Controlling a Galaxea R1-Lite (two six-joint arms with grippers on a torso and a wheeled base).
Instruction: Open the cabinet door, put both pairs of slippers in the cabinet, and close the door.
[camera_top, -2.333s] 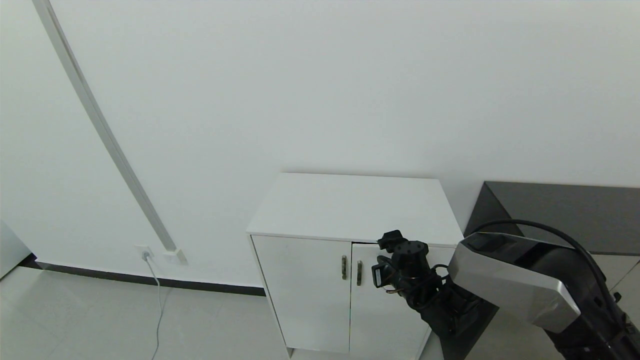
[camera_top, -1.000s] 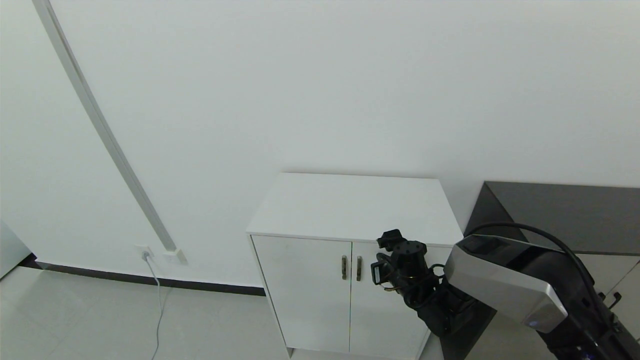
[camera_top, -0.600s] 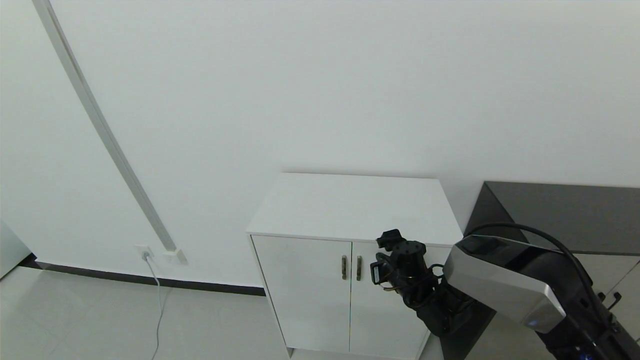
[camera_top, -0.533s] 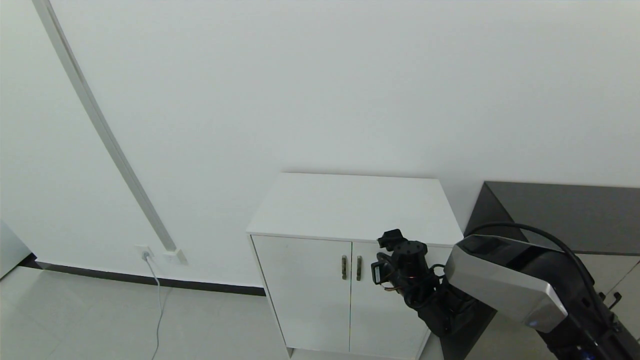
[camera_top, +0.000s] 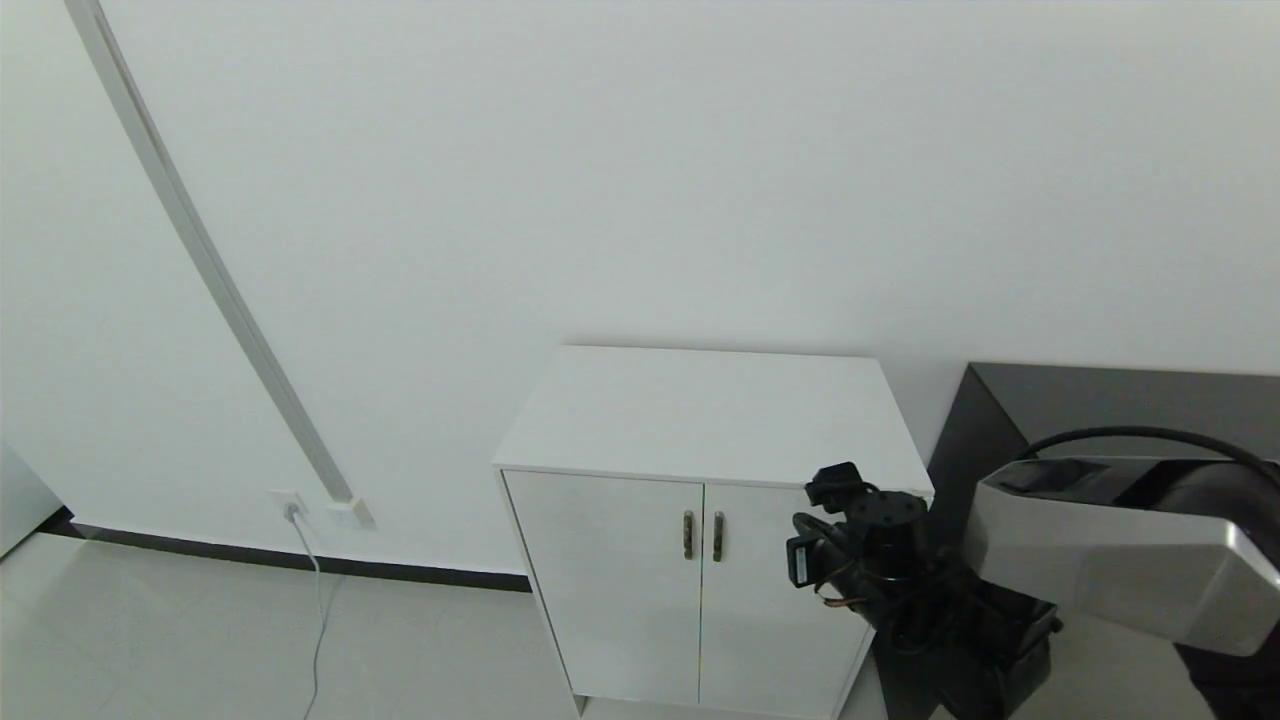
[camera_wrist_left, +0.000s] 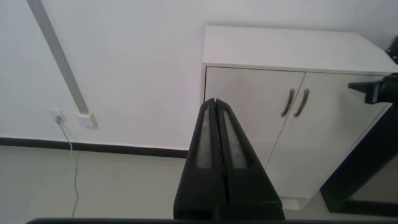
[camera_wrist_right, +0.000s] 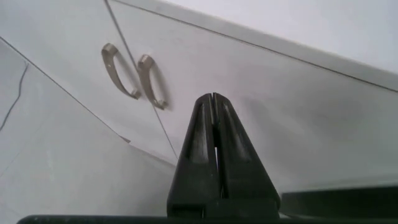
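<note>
Both doors of the white, box-shaped two-door cabinet (camera_top: 700, 420) now sit shut and flush. About two seconds ago the right door (camera_top: 750, 620) stood slightly ajar, with a dark gap along its top edge, and a second later that gap was gone. Since then the silver-and-black right arm (camera_top: 1100, 550) has drawn back toward the robot's right, away from the handles and off most of the door front. I judge the closing step done and the task at or near its end. The shut doors hide the inside, so I cannot tell whether the slippers are in there.

The cabinet stands on the floor with its back to the white wall and its front facing the robot. Its doors run tall rather than wide, so their long axis is vertical. The two slim bronze-coloured handles (camera_top: 688, 535) are also upright, just beside each other on either side of the centre seam.

The right gripper (camera_wrist_right: 213, 102) is closed on nothing and held near the right door. The left gripper (camera_wrist_left: 215, 106) is likewise pressed closed and empty, well apart from the cabinet.
</note>
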